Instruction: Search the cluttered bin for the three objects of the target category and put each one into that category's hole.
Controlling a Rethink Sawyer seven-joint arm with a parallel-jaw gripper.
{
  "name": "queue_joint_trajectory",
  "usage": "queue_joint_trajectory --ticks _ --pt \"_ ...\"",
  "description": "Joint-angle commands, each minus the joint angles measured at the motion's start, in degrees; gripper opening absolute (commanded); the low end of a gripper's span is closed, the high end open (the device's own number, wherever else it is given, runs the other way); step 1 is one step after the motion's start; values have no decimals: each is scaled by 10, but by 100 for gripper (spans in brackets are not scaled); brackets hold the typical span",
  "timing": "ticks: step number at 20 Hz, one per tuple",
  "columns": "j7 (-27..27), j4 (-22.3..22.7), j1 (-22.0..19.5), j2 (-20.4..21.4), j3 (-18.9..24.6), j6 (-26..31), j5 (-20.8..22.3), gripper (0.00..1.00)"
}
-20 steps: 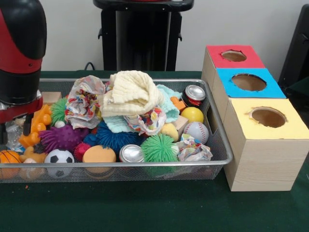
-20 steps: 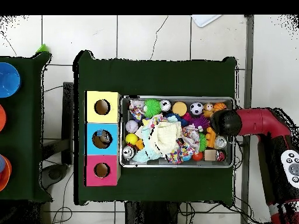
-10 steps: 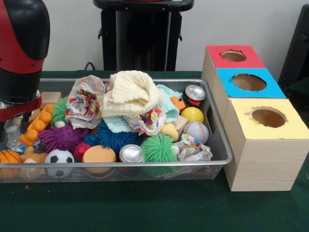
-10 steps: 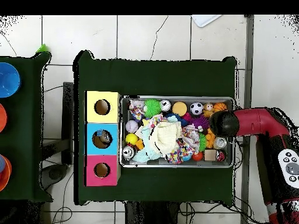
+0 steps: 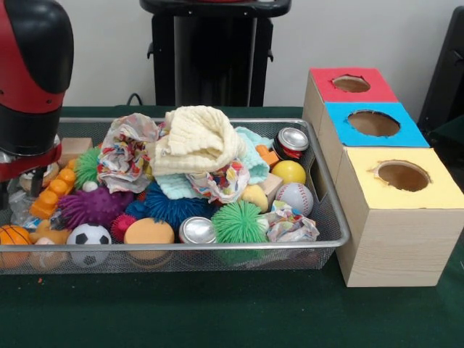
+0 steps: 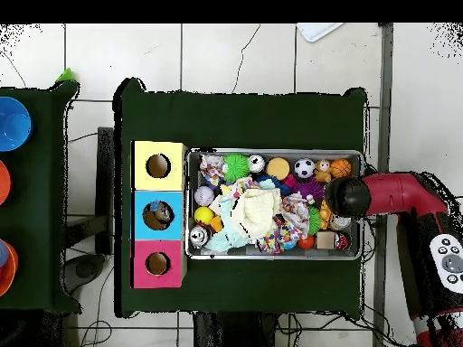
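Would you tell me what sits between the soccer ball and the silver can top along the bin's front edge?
In the front view, a light orange round block lies between the soccer ball and the can.

The arm (image 5: 29, 87) is in about the same place in the front view now as a second ago, and overhead its round head (image 6: 348, 195) still sits near the bin's (image 6: 271, 255) right end. The orange toy (image 5: 52, 196) under it moves: a second ago it stands up taller by the arm, now it lies lower and slanted, just left of the purple spiky ball (image 5: 90, 206).
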State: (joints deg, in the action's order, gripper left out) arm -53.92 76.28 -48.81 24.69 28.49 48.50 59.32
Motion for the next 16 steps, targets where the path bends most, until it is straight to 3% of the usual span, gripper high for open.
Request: queue_joint_trajectory --ticks 1,8,16 --pt "144 22 5 -32 -20 -10 46 100" --pt "154 21 1 -61 -13 -8 31 100" --pt "134 11 5 -86 -14 -39 46 100"
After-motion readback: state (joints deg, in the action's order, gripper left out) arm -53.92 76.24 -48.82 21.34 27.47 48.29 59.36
